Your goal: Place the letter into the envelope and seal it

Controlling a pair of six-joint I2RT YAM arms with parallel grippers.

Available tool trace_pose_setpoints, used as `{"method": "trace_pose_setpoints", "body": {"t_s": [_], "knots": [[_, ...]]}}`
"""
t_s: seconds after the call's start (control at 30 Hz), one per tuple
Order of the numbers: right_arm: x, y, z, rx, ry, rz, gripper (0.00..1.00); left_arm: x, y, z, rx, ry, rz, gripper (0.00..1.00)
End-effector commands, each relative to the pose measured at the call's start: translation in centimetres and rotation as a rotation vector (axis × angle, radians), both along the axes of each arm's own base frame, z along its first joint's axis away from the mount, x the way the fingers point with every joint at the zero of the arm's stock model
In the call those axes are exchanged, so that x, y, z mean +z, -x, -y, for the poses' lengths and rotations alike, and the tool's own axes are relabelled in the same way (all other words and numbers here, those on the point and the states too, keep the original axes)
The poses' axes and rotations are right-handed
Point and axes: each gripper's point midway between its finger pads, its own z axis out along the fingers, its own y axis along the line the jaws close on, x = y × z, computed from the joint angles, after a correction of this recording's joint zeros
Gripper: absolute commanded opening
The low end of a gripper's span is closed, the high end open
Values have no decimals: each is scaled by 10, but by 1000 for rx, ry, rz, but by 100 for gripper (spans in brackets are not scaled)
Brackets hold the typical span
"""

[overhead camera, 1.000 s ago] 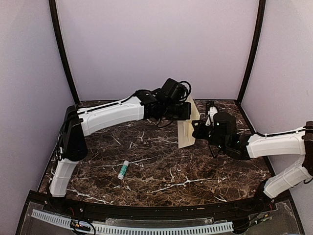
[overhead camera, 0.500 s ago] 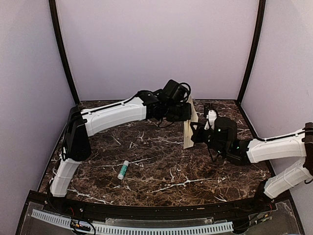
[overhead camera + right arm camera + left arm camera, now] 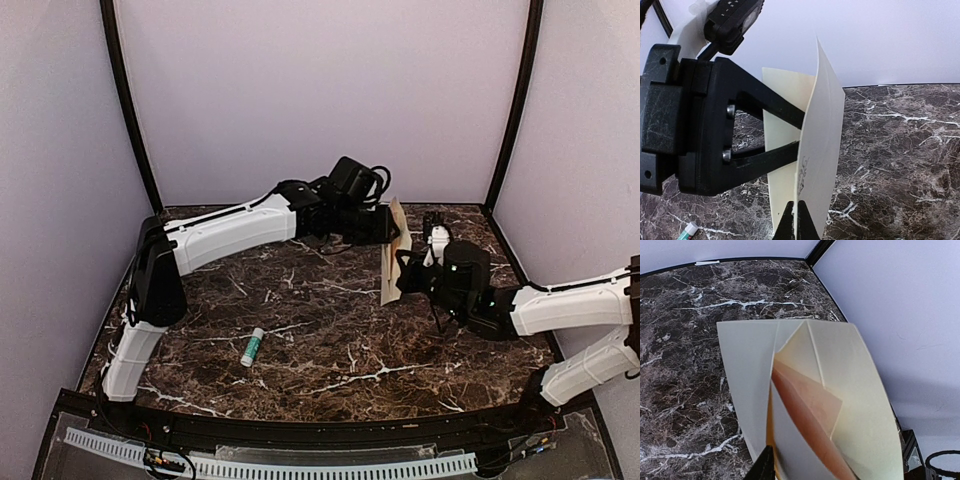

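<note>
The cream envelope (image 3: 392,262) stands upright on edge above the marble table (image 3: 330,350), between the two arms. In the left wrist view its mouth gapes and the tan letter (image 3: 810,400) lies inside the envelope (image 3: 860,390). My right gripper (image 3: 402,272) is shut on the envelope's lower edge; the right wrist view shows its tips (image 3: 799,220) pinching the sheet (image 3: 826,125). My left gripper (image 3: 801,134) reaches in from the left with its two black fingers parted at the paper. Only one left finger (image 3: 765,467) shows in the left wrist view; paper hides the other.
A white glue stick with a green end (image 3: 252,346) lies on the table toward the front left, also in the right wrist view's bottom corner as the glue stick (image 3: 688,230). Pale walls close in the back and both sides.
The left gripper's jaws have parted from shut. The envelope has turned more edge-on to the top camera and shifted slightly right with the right gripper.
</note>
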Motion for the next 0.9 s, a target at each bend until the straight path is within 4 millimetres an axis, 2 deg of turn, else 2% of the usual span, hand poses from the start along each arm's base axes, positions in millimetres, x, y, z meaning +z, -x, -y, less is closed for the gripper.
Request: {"method": "trace_pose_setpoints", "body": {"t_s": [0.0,0.13,0.17,0.2,0.23,0.27,0.3,0.33,0.37,0.4,0.47,0.63,0.67,0.7,0.73,0.77,0.8,0.83,0.87], "knots": [[20,1,4,-27,-31,41,0,34,15,10,-128,69,27,36],[23,1,6,-25,-32,28,0,49,22,0,-154,56,62,38],[24,1,7,-24,-36,25,0,44,26,-1,-168,46,57,39],[25,2,8,-18,-41,23,0,53,28,-3,-186,52,82,39],[27,4,8,-11,-48,23,0,47,32,-4,-206,42,76,40],[29,5,9,-6,-56,23,0,53,34,-5,-221,47,96,41],[31,6,9,-2,-62,23,0,46,36,-8,-225,30,92,41],[33,8,10,3,-66,23,0,52,37,-10,-231,31,112,42],[36,9,10,9,-72,26,0,43,36,-15,-219,7,111,42],[37,10,10,13,-76,26,0,47,36,-18,-212,6,127,42],[40,12,9,30,-84,25,0,42,33,-23,-189,-15,136,42],[40,13,5,53,-73,7,0,37,30,-28,-165,-38,151,41],[41,13,6,47,-69,1,0,33,29,-32,-158,-51,150,41],[39,12,8,39,-64,-6,0,41,29,-35,-152,-44,169,41],[38,11,10,34,-62,-14,0,37,31,-38,-153,-55,167,41],[38,10,11,31,-62,-20,0,46,30,-42,-159,-42,185,44],[37,9,12,32,-64,-26,0,40,33,-46,-175,-42,168,46],[37,8,13,37,-66,-33,0,50,30,-53,-169,-26,177,48],[37,8,13,50,-70,-41,0,42,32,-58,-173,-36,162,50]]}}
